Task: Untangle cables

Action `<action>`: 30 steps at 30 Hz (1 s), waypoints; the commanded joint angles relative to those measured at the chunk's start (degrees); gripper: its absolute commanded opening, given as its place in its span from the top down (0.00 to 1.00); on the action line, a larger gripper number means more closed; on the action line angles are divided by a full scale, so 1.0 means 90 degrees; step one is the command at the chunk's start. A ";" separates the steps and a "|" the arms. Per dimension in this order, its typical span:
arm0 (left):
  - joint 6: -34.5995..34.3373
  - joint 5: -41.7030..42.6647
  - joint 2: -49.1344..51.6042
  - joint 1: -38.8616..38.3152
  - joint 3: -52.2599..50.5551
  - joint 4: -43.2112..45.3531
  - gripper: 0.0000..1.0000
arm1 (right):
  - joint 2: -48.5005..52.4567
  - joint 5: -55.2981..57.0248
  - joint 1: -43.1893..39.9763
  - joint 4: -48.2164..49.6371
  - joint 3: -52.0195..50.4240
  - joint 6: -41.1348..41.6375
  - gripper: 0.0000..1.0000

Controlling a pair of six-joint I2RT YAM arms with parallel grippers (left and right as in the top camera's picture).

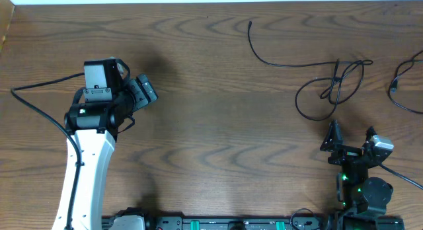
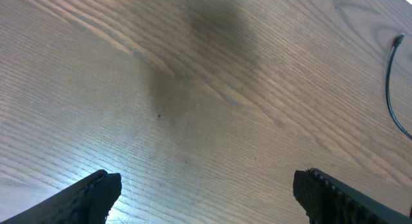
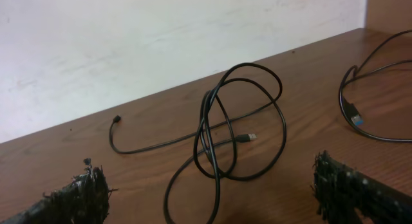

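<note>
A thin black cable (image 1: 336,80) lies on the wooden table at the back right, looped and crossed over itself, its free tail running up to the left. In the right wrist view the same tangle (image 3: 209,124) sits just ahead of my right gripper (image 3: 207,171), which stands wide open and empty near the table's front edge (image 1: 351,136). A second black cable (image 1: 394,84) lies apart at the far right, with a blue-tipped plug (image 3: 354,118). My left gripper (image 1: 147,90) hangs open and empty over bare wood at the left (image 2: 206,180). The first cable's tail (image 2: 387,82) shows far off.
A thick black wire (image 1: 36,108) trails from the left arm across the table's left side. The table's back edge meets a white wall (image 3: 161,44). Both arm bases and a rail (image 1: 225,223) line the front edge.
</note>
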 commanded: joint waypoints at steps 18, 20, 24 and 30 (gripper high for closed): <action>0.0165 -0.0568 -0.3660 0.0019 -0.1243 -0.0034 0.07 | -0.0041 0.0097 0.0129 -0.0034 -0.0010 -0.0080 0.01; 0.0163 -0.0566 -0.4172 0.0019 -0.1596 -0.0017 0.07 | -0.0041 0.0097 0.0129 -0.0034 -0.0010 -0.0080 0.01; 0.0160 -0.0566 -0.4996 -0.0039 -0.2254 0.0221 0.07 | -0.0041 0.0097 0.0126 -0.0034 -0.0010 -0.0080 0.01; 0.0163 -0.0544 -0.6093 -0.0223 -0.3310 0.1066 0.07 | -0.0039 0.0097 0.0126 -0.0034 -0.0010 -0.0080 0.01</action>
